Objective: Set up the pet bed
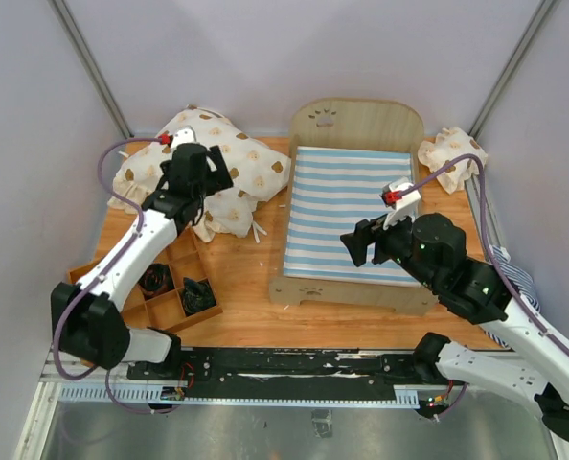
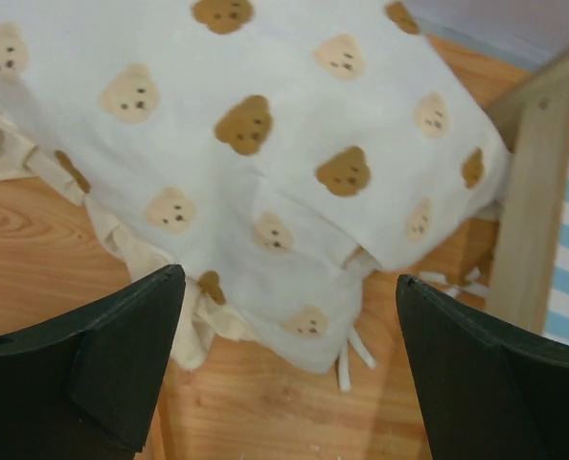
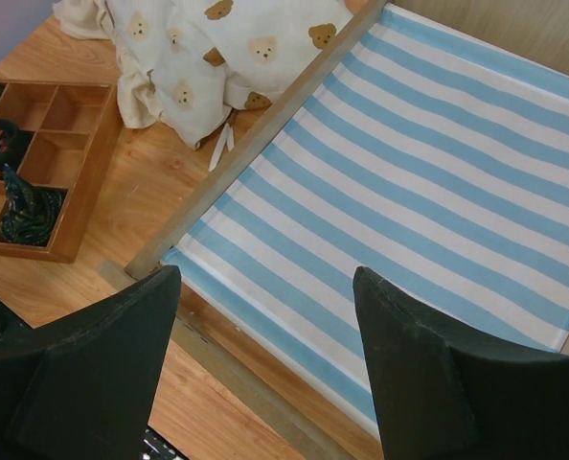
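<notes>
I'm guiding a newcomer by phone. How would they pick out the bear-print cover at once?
Find the wooden pet bed in the middle of the table. Off its left side, by the headboard end, lies the bear-print cover, a big cream heap. Unlike the small pillow right of the headboard, it is far larger, with hanging ties.

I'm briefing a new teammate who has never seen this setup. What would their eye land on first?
The pet bed, blue-and-white striped with a paw-print cutout, stands in the middle, the right claw open above it. To its left lies a cream bear-print cover under the open left claw.
</notes>
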`<state>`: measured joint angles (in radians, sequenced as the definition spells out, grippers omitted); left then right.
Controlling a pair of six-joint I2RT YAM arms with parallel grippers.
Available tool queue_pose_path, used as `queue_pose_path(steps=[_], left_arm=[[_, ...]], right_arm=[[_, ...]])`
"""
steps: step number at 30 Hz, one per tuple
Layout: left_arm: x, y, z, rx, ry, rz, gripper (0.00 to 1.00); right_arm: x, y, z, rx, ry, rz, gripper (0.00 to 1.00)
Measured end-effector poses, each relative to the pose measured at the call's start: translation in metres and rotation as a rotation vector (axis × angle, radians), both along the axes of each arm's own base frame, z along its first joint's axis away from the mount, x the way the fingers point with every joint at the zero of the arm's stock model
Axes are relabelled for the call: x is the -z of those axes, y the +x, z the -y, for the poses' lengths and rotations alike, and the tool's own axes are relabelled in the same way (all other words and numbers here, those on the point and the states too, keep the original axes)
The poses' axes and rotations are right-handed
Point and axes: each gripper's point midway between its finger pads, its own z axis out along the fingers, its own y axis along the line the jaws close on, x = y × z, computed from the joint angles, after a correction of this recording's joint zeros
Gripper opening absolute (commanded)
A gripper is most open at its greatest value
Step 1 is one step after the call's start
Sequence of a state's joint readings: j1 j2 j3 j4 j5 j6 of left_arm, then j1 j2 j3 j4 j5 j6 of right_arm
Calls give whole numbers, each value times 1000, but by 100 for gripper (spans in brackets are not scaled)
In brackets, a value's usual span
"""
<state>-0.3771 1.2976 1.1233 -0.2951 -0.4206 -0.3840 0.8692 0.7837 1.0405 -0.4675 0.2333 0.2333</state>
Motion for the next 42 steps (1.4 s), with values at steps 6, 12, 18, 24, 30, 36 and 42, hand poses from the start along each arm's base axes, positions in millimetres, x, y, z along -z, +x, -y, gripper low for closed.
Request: queue_pose_path(steps=[6,12,18,24,30,36,42], left_arm=[[17,57,-63,-244,-174,-42,88],[37,128,-83,-351,-310,-68,88],[103,132,-76,-390,-353,-202,74],[142,122,-74,-385,-374,-268,1],[111,118,-63,-241,-373,-205,0],[-26,99,-49,-50,-345,80,0],[-142,36,-11,187,-355,337,0]], right_arm=[[-11,-8,2,-24,44,26,74],[-13,-11,-2,-48,58,23,73],[-11,-10,-3,-47,57,16,73],[-11,-10,-5,-56,61,15,68],[-13,-9,-5,-51,71,17,66],[-23,-3,-12,-27,99,-1,64],[-53,6,-22,-24,150,33,62]])
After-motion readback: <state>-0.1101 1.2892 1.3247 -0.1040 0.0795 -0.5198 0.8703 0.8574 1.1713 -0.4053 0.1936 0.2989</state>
